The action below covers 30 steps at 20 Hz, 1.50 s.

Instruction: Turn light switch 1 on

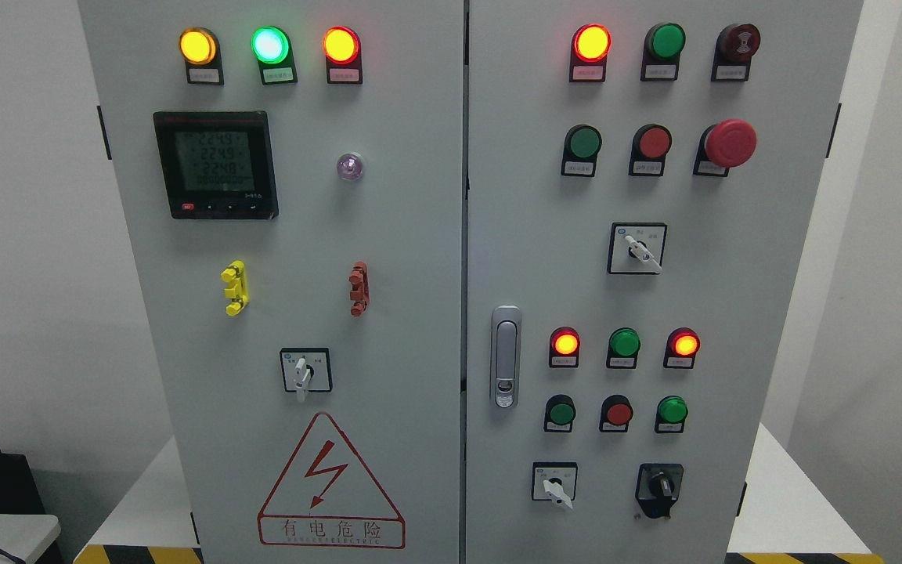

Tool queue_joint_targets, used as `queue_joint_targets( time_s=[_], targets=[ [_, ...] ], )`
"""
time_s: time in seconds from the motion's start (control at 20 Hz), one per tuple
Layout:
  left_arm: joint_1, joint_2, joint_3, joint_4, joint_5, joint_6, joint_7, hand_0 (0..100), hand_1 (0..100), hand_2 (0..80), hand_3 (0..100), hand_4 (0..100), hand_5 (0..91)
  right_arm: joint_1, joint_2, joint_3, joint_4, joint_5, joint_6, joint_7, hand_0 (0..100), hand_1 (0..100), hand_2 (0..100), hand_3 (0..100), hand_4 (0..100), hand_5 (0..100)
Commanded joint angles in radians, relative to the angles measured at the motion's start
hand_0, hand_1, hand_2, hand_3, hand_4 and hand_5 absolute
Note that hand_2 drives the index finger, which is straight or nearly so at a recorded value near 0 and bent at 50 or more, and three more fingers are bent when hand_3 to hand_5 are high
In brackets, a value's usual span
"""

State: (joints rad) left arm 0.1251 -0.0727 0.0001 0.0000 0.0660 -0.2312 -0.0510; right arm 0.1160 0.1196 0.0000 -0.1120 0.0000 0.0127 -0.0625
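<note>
- No robot arm or hand shows anywhere in the frame, so the fingers' state cannot be told.
- The grey electrical cabinet (420, 235) fills the centre, with two doors.
- Which control is light switch 1 cannot be told.
- Four rotary selector switches: left door lower centre (305, 370), right door middle (637, 248), two at lower right.
- Six lamps glow: three upper left, one upper right, two lower right.

Even, bright, diffuse light falls on the grey cabinet (388, 235), with only faint shadows under its knobs and buttons. The lit indicator lamps (271, 45) glow hard enough to bloom and wash out their centres, casting coloured halos on the metal. The meter screen (214, 164) is dim and its digits soft. Focus is sharp overall. The cabinet's sides splay outward toward the top.
</note>
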Motion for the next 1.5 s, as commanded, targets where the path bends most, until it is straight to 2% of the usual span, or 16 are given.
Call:
queue_joint_targets(
  time_s=[0.0,0.45,0.7,0.9,1.05,1.15,1.2,1.4,1.45],
  targets=[
    [0.001,0.001,0.024,-0.012,0.000,-0.002,-0.001,41,2,0.0,0,0,0.0,0.001,-0.001,0.017,0.000,-0.025,0.001,0.000,12,39,0,0,0,0],
    [0.007,0.001,0.034,-0.037,0.005,-0.008,0.000,41,2,0.0,0,0,0.0,0.001,-0.001,0.017,0.000,-0.025,0.000,0.000,12,39,0,0,0,0],
    [0.065,0.016,0.053,-0.161,0.005,-0.008,0.011,41,2,0.0,0,4,0.0,0.001,-0.001,0.017,0.000,-0.025,0.001,0.000,12,39,0,0,0,0],
    [0.113,0.034,0.165,-0.274,-0.002,-0.007,0.013,41,3,0.0,4,10,0.0,0.001,-0.001,0.017,0.000,-0.025,0.001,0.000,12,39,0,0,0,0],
    [0.136,0.044,0.199,-0.310,-0.003,-0.011,0.040,40,4,0.0,10,15,0.0,0.001,-0.001,0.017,0.000,-0.025,0.001,0.000,12,39,0,0,0,0],
    [0.177,0.060,0.242,-0.389,-0.003,-0.019,0.057,40,4,0.0,16,22,0.0,0.001,0.000,0.017,0.000,-0.025,0.001,0.000,12,39,0,0,0,0],
    [0.195,0.062,0.270,-0.432,-0.003,-0.022,0.057,40,5,0.1,21,28,0.0,0.001,0.000,0.017,0.000,-0.025,0.000,0.000,12,39,0,0,0,0],
    [0.226,0.076,0.398,-0.575,-0.005,-0.022,0.054,40,8,12.6,31,38,2.2,0.001,0.000,0.017,0.000,-0.025,0.001,0.000,12,39,0,0,0,0],
    [0.229,0.079,0.426,-0.607,-0.008,-0.023,0.050,40,9,13.2,31,38,3.0,0.001,0.000,0.017,0.000,-0.025,0.001,0.000,12,39,0,0,0,0]
  ],
)
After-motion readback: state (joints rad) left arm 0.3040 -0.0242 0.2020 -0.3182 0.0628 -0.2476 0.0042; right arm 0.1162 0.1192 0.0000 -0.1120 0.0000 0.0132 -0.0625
